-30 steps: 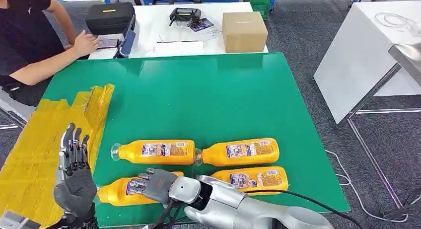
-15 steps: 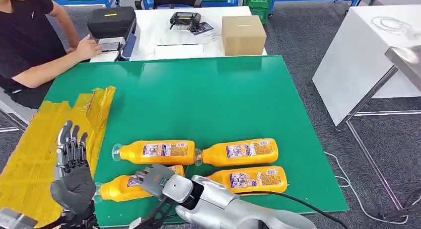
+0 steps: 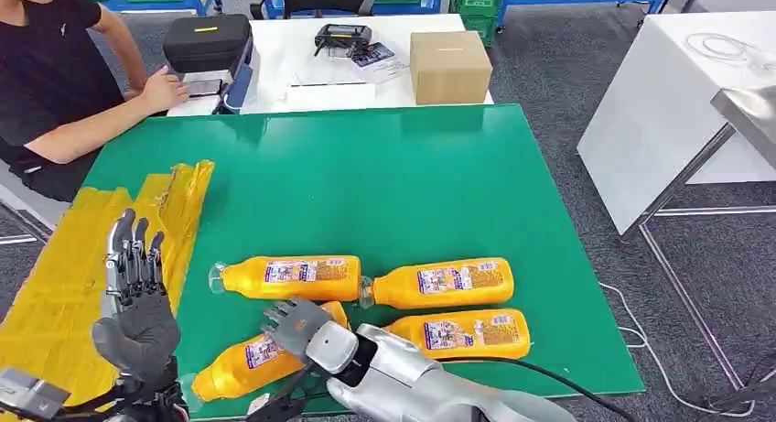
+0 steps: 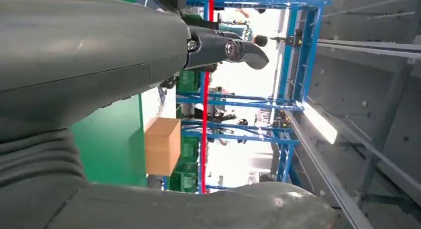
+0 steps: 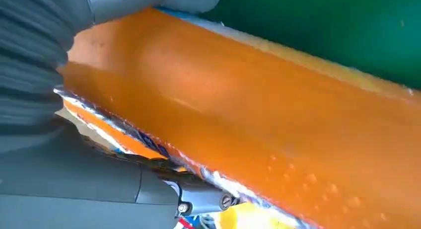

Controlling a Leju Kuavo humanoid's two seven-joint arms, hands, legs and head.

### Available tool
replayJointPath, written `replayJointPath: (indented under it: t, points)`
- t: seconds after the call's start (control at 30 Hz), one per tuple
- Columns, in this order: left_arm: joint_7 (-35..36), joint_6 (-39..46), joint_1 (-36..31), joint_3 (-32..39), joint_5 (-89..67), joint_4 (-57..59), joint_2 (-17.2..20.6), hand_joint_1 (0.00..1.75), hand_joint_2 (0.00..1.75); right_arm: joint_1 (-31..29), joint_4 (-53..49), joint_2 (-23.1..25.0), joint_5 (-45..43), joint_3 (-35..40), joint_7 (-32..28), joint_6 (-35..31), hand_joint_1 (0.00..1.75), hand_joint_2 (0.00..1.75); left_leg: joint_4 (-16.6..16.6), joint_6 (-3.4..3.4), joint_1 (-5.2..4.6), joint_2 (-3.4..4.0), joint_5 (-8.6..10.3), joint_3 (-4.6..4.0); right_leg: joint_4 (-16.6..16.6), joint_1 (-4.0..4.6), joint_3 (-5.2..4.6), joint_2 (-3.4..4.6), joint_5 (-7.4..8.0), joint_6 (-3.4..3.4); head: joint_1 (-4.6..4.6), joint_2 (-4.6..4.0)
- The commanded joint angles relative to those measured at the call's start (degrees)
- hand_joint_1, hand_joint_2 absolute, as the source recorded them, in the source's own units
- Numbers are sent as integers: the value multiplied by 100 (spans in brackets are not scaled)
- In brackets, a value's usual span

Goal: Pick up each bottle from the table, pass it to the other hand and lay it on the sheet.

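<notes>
Several orange juice bottles lie on the green table (image 3: pixel 384 184). My right hand (image 3: pixel 297 326) grips the near left bottle (image 3: pixel 247 362), which is tilted with its cap end toward the table's front edge; its orange body (image 5: pixel 258 119) lies close in the right wrist view. Another bottle (image 3: pixel 288 278) lies behind it, one (image 3: pixel 439 284) to its right, and one (image 3: pixel 462 333) at the near right. My left hand (image 3: pixel 137 298) is raised with its fingers upright and apart, empty, over the yellow sheet (image 3: pixel 64 275) at the table's left edge.
A person in a black shirt (image 3: pixel 50 70) sits at the far left with a hand by a black case (image 3: pixel 206 37). A cardboard box (image 3: pixel 448 65) and a controller (image 3: pixel 341 35) stand on the white table behind. Another white table (image 3: pixel 677 102) stands to the right.
My right hand has closed on the near left bottle and swung it, so its cap end now points toward the front edge. The left hand stays raised, nearly still.
</notes>
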Motion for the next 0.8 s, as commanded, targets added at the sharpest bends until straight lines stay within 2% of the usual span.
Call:
replayJointPath:
  t: [0.03, 0.07, 0.13, 0.17, 0.2, 0.27, 0.3, 0.33, 0.37, 0.4, 0.43, 0.47, 0.57, 0.7, 0.73, 0.8]
  points:
    - [29, -87, -244, -12, 63, 444, 233, 0, 0, 590, 786, -117, -406, -424, 25, 305, 175, 175, 24, -3, 2, 10, 40, -107, 28, 2, -111, 5, 45, -4, 0, 0]
    - [-3, -110, -209, 40, 88, 478, 230, 0, 0, 546, 789, -145, -461, -488, -31, 281, 175, 175, 33, -3, 3, 13, 43, -153, 39, 2, -161, 4, 52, -8, -4, 0]
    - [-66, -172, -182, 104, 117, 515, 237, 0, 0, 504, 782, -166, -603, -656, -96, 180, 175, 175, 27, -21, 0, 26, 2, -61, 37, -1, -71, 15, 11, -20, 2, 0]
    - [-72, -191, -189, 146, 121, 528, 237, 0, 0, 465, 778, -156, -748, -815, -140, 145, 175, 175, 25, -10, -2, 22, 49, -126, 38, -1, -133, 6, 44, -20, -2, 0]
    - [-90, -195, -196, 197, 130, 532, 229, 0, 0, 424, 762, -153, -849, -921, -182, 137, 175, 175, 7, -7, 3, 16, 70, -149, 15, 4, -148, -3, 71, -24, 0, 0]
    - [-174, 114, -198, 421, 43, 449, 118, 0, 0, 378, 633, -192, -1285, -1406, -258, -114, 175, 175, -8, -2, 5, 8, 72, -126, -4, 4, -129, -14, 70, -15, 0, 0]
    - [-173, 109, -193, 440, 46, 421, 139, 0, 0, 350, 618, -206, -1304, -1418, -267, -87, 175, 175, 7, -3, 4, 13, 50, -81, 12, 2, -87, -3, 52, -12, 0, 0]
    - [-193, 299, -175, 560, 48, 354, 62, 0, 0, 359, 539, -238, -1433, -1570, -308, -251, 175, 175, 7, -1, 6, 4, 63, -114, 9, 5, -114, -12, 61, -12, -2, 0]
    - [-271, 640, -149, 757, 31, 238, -28, 0, 0, 411, 389, -274, -1792, -1965, -434, -534, 175, 175, 7, -1, 4, -3, 57, -95, 10, 3, -92, -12, 52, -8, 0, 0]
    - [-271, 640, -134, 779, 32, 221, 0, 0, 0, 390, 380, -277, -1794, -1971, -436, -538, 175, 175, -1, 1, 8, -7, 66, -114, -2, 7, -106, -15, 62, -7, -2, 0]
    - [-378, 1092, -117, 998, 102, 99, -105, 0, 0, 488, 180, -307, -2160, -2345, -645, -749, 175, 175, -3, 2, 8, -7, 71, -131, -6, 7, -119, -17, 68, -6, 2, 0]
    - [-430, 1401, -60, 1168, 174, -34, -105, 0, 0, 566, -37, -343, -2499, -2663, -851, -859, 175, 175, 2, 1, 7, 4, 58, -110, 1, 6, -103, -4, 58, -6, 0, 0]
    - [-419, 1414, -23, 1229, 205, -94, -64, 0, 0, 564, -122, -373, -2511, -2663, -855, -854, 175, 175, 3, -1, 11, 14, 56, -125, 1, 10, -118, 0, 63, -8, 2, 0]
    - [-426, 1413, -38, 1199, 197, -89, -83, 0, 0, 594, -127, -378, -2506, -2650, -856, -857, 175, 175, 4, -7, 6, 18, 43, -98, 6, 5, -100, -1, 50, -8, 2, 0]
    - [-426, 1413, -38, 1199, 197, -89, -83, 0, 0, 594, -127, -378, -2506, -2650, -856, -857, 175, 175, -2, -6, 10, 14, 56, -125, -3, 9, -124, -7, 63, -10, 0, 0]
    - [-426, 1413, -38, 1199, 197, -89, -83, 0, 0, 594, -127, -378, -2506, -2650, -856, -857, 175, 175, 5, -7, 7, 19, 37, -87, 6, 5, -89, 1, 44, -7, 0, 0]
